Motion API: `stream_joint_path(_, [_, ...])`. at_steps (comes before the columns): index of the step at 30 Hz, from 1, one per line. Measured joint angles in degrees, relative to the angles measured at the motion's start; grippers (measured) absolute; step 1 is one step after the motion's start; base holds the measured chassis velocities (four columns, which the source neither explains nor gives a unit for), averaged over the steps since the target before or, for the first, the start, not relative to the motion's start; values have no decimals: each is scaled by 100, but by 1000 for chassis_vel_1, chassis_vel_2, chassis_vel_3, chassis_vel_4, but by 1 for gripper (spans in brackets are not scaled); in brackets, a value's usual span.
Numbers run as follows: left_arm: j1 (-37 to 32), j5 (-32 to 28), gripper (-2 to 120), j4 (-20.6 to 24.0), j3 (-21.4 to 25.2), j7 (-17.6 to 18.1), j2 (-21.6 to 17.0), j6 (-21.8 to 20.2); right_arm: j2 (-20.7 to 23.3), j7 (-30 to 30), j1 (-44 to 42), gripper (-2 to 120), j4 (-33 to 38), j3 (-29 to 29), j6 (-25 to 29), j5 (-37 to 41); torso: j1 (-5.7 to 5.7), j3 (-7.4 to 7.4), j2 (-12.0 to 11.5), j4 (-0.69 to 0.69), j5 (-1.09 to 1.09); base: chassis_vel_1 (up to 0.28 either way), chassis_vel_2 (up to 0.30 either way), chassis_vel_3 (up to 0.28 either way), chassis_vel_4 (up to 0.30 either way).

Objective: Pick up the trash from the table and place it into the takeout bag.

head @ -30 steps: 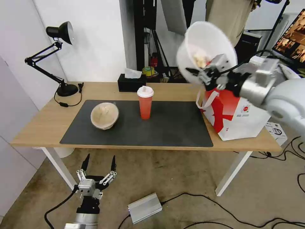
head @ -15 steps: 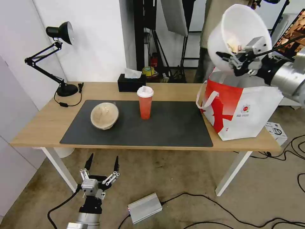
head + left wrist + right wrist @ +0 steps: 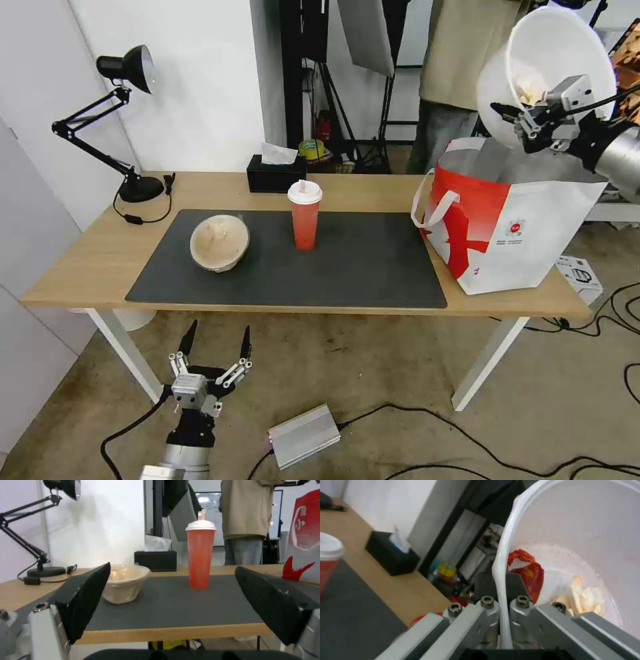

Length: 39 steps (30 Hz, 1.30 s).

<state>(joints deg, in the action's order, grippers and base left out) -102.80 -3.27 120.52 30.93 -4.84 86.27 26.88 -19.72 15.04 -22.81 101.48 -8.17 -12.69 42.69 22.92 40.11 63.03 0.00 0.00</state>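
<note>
Pinching white bowl (image 3: 547, 63) rim, right gripper (image 3: 517, 119) above takeout bag (image 3: 527, 227).

Lab or recording studio, not a home — bare concrete floor (image 3: 373, 360) with loose cables (image 3: 533, 460) and a metal power box (image 3: 304, 436), light stands and a softbox (image 3: 365, 33) behind the table (image 3: 87, 260), a monitor (image 3: 627, 60) at the room's edge, plain white wall (image 3: 200, 80).

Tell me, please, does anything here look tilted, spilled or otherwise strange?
Yes: the white bowl, pinched at its rim by the right gripper, hangs steeply tilted above the bag, with scraps still inside. Nothing has spilled. The cup stands upright.
</note>
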Motion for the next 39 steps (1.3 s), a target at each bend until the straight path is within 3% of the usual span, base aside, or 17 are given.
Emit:
stream_joint_path(13, [28,-9,100,-13,12,-7,54,7,-565,68,662,0,-808,715,145,-579,0,0,0,1,0,0,0,0,0])
stream_joint_path(39, [97,-3,100,-220,-21,-29,83,18,-1210,171,1126,0,-2150,1426,325,-1031,0,0,0,0,0,0,0,0,0])
